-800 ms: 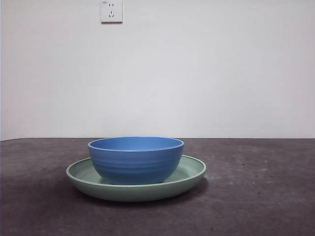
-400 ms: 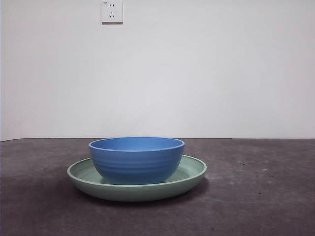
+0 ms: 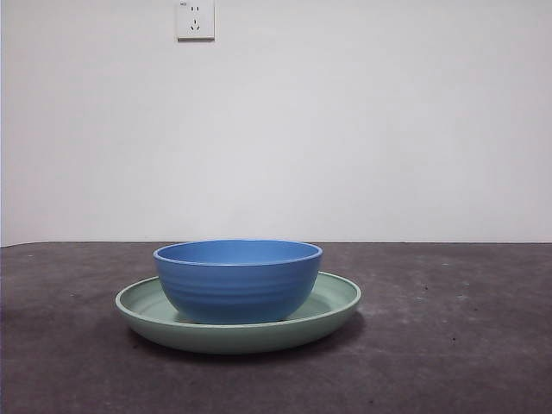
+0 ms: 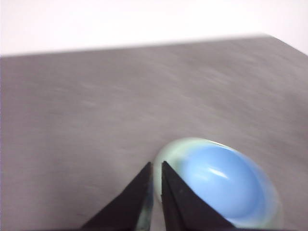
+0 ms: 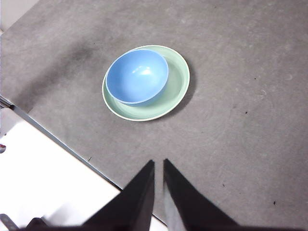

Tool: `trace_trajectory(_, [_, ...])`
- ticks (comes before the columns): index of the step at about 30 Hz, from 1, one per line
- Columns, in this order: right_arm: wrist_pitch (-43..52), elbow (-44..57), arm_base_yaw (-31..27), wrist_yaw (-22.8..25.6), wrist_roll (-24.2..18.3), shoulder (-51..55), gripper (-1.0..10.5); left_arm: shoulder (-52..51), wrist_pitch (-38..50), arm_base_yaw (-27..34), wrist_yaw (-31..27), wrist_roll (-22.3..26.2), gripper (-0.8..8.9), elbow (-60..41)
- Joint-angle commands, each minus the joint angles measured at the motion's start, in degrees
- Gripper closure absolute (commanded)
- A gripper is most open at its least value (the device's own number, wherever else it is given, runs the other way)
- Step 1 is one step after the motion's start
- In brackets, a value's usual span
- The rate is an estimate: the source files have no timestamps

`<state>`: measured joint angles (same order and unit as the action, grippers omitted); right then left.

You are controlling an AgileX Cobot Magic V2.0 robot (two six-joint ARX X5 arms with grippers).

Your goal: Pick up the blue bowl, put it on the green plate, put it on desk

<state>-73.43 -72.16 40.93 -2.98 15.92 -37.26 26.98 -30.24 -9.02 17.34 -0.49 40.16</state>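
The blue bowl (image 3: 238, 279) sits upright in the green plate (image 3: 332, 304), about centred between the plate's left and right sides, on the desk (image 3: 448, 345). Both grippers are out of the front view. In the left wrist view the picture is blurred: my left gripper (image 4: 157, 166) is shut and empty, high above the desk, with the bowl (image 4: 224, 185) and plate (image 4: 166, 154) below it. In the right wrist view my right gripper (image 5: 159, 163) is shut and empty, well above the desk, apart from the bowl (image 5: 137, 75) and plate (image 5: 175, 86).
A white wall with a socket (image 3: 195, 19) stands behind the desk. The right wrist view shows the desk's edge (image 5: 57, 139) with a pale floor beyond it.
The bowl and plate stay put in the front view apart from a slight wobble of a few pixels. No arm enters that view.
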Motion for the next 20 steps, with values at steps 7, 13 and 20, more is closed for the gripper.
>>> trace_trajectory(7, [0.6, -0.5, 0.6, 0.0, 0.1, -0.4, 9.2, -14.1, 22.2, 7.1, -9.2, 0.7, 7.86, -26.4])
trace_trajectory(13, [0.6, -0.5, 0.6, 0.0, 0.1, -0.4, 9.2, -20.5, 21.2, 8.0, -15.1, -2.3, 7.86, -33.6])
trace_trajectory(20, [0.6, -0.5, 0.6, 0.0, 0.1, -0.4, 9.2, -24.2, 20.3, 8.0, -17.1, -2.8, 7.86, -37.4])
